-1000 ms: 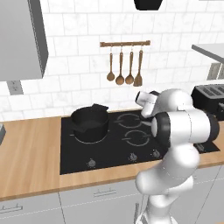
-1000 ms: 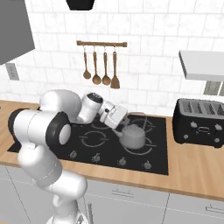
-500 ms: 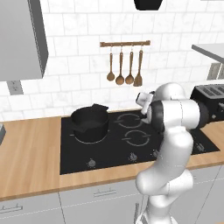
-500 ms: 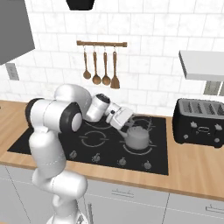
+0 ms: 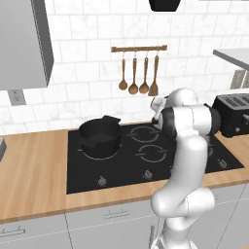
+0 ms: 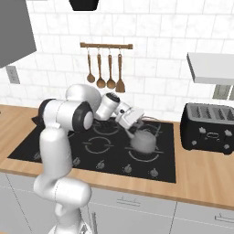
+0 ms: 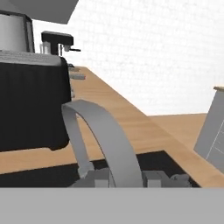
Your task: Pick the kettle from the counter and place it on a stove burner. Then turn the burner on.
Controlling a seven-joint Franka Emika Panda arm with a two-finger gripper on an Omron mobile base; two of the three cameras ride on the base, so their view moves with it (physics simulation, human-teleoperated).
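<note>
Cooktop [image 6: 55,145] beside your kettle [image 6: 143,141] lies bare; toaster [image 6: 208,127] crowds its right, and the gripper [image 6: 136,119] seemingly pinches the handle.

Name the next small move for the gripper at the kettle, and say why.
Probably open fully and lift clear. The kettle already sits on the front right burner of the cooktop, and the gripper is at its handle, so the placing looks done; the burner's knob comes next.
</note>
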